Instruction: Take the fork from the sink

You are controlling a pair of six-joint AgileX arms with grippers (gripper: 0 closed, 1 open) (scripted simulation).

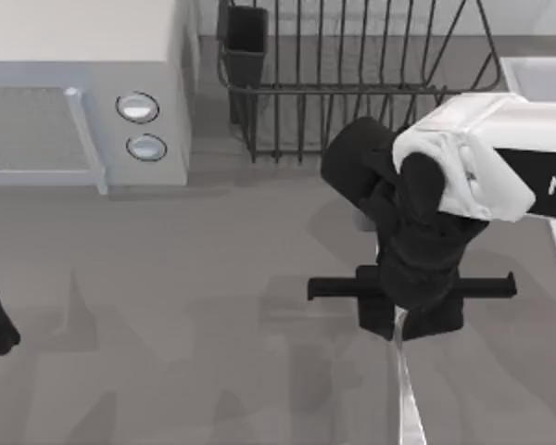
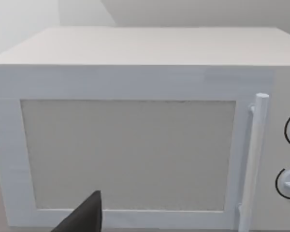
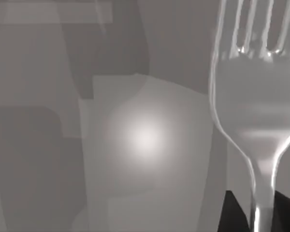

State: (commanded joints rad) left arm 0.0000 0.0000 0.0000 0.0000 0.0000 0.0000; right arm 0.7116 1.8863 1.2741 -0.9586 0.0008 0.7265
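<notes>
top: right gripper (image 1: 403, 320) over the table's (image 1: 195, 306) right half, fingers clamped on the fork (image 1: 408, 389), well clear of the sink (image 1: 537, 79) at the right edge | left wrist: left arm faces microwave (image 2: 135, 145) | right wrist: fork tines (image 3: 253, 34) close up

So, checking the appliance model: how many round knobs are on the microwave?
2: both on the white box-shaped microwave front, upper round silver knob and lower round silver knob directly beneath.
</notes>
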